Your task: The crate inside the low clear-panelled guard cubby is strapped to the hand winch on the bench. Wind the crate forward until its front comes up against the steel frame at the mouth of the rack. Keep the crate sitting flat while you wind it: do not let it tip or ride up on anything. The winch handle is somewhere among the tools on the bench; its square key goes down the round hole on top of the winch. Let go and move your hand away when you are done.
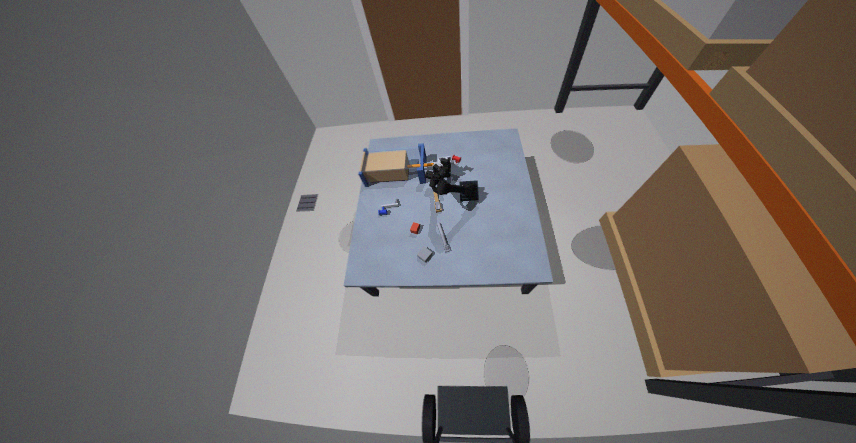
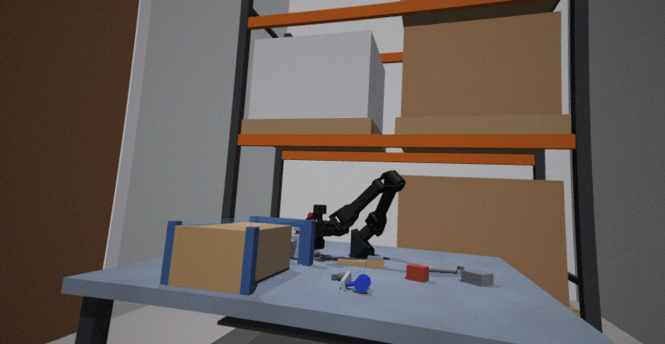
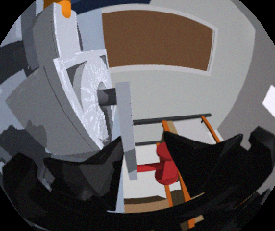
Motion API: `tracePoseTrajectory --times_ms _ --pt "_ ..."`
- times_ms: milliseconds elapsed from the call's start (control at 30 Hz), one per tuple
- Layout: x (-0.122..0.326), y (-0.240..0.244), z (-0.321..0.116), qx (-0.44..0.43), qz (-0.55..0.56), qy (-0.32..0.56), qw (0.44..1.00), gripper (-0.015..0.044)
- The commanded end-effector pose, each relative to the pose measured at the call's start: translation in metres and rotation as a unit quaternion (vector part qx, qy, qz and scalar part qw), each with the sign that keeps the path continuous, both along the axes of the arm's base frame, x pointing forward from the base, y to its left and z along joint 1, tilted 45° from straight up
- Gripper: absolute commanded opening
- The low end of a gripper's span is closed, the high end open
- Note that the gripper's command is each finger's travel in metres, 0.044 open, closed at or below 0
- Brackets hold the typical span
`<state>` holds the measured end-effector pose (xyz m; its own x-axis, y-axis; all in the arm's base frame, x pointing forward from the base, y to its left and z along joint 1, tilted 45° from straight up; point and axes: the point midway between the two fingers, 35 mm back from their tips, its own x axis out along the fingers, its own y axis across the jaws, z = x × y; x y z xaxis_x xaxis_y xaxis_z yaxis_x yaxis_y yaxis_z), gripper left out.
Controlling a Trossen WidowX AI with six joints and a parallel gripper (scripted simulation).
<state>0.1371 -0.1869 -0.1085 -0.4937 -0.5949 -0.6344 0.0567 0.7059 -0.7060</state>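
The tan crate (image 1: 386,165) (image 2: 207,255) sits flat in the guard cubby, its front short of the blue steel frame (image 1: 422,163) (image 2: 306,244). An orange strap (image 1: 414,166) runs from it through the mouth. The grey winch (image 3: 32,106) fills the left of the wrist view. A crank handle (image 3: 127,120) stands with its shaft at the winch hub. Its red knob (image 3: 166,166) (image 1: 456,158) (image 2: 309,215) shows between and beyond the fingers, partly behind the right one. My gripper (image 3: 144,137) is part open, grasping nothing, with the left fingertip close beside the crank arm.
A blue-knobbed crank (image 1: 382,211) (image 2: 362,283), a red block (image 1: 415,228) (image 2: 416,272), a grey block (image 1: 425,254) (image 2: 476,277), a long grey tool (image 1: 443,237) (image 2: 442,269) and a tan-handled tool (image 1: 437,200) (image 2: 352,262) lie on the bench.
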Motion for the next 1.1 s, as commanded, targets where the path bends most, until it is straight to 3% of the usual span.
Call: tracePoseTrajectory --times_ms 0,1067 --pt "0.0006 0.0012 -0.0018 0.005 -0.002 -0.004 1.000 0.0240" --pt "0.0017 0.0019 -0.0031 0.000 0.000 0.000 1.000 0.0240"
